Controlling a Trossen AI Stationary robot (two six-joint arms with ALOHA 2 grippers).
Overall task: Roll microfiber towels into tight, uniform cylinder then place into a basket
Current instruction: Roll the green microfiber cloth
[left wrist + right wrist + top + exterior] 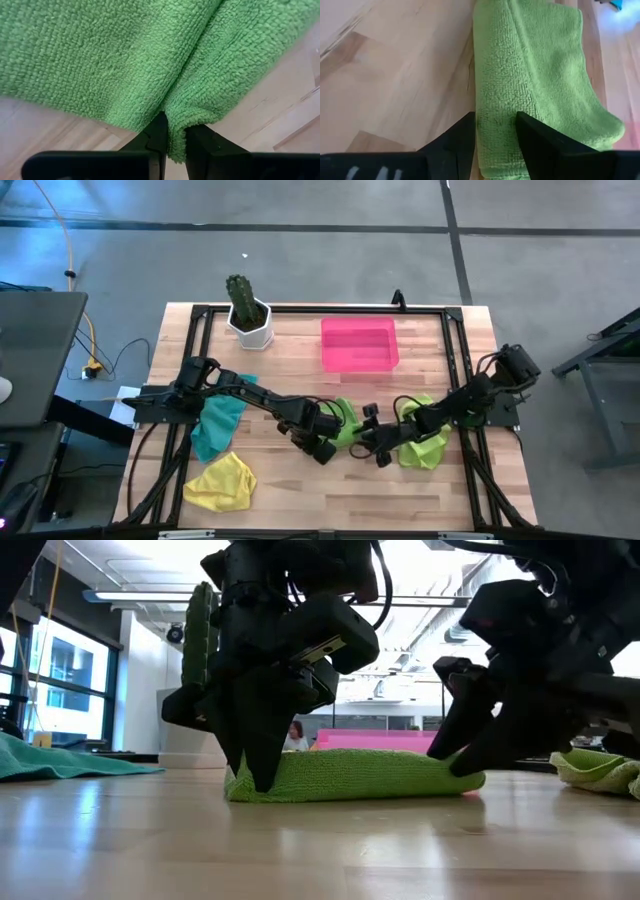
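Observation:
A lime green towel (350,775), folded into a long flat bundle, lies on the table's middle (345,420). My left gripper (322,446) is shut on its left end (175,145). My right gripper (378,448) is part open around its right end (495,137). A second lime green towel (425,445) lies crumpled to the right. A teal towel (215,425) and a yellow towel (222,480) lie at the left. The pink basket (360,343) stands at the far middle. My left gripper pinches a thick folded edge (176,125) at the towel's left end between its two fingers. The fingers come steeply from above. The towel stays flat on the table. My right gripper has the towel's right end (495,120) between its two fingers, several layers thick. It comes slanting down from the table's right, along the towel. That end rests on the table.
A white pot with a cactus (248,315) stands at the far left, beside the basket. A black frame (300,310) runs around the tabletop. Bare wood lies along the near edge (340,495).

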